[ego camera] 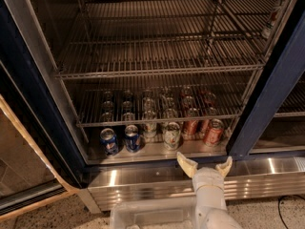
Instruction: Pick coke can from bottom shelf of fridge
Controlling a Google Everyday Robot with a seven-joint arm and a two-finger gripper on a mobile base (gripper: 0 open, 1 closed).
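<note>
At the foot of the open fridge (267,104), the robot's gripper (205,166) hovers just in front of the bottom shelf (143,152). Its two pale fingers (187,163) are spread wide apart w/ nothing between them. The coke can (213,132) stands upright at the front of the shelf, on the side nearest the dark blue frame post, a little beyond the gripper. A second red can (190,127) sits just beside it, slightly further back, & more cans queue behind under the lowest wire rack (95,111). Two blue cans (109,141) and a white-and-green can (171,135) fill the rest of the front row. A steel base panel (157,180) runs below the shelf lip.

Handling, by my read: the can looks like thin aluminium, so light if empty, moderate if full; can't tell which. Walls are smooth, prob. cold & maybe damp, so slippery. Too hard a squeeze would dent it. Best hold is approx. mid-body, one finger either side of the cylinder, coming in level from the front. It's a tight spot: the neighbouring red can leaves little room for one finger, & the rack overhead rules out a top-down grab.
</note>
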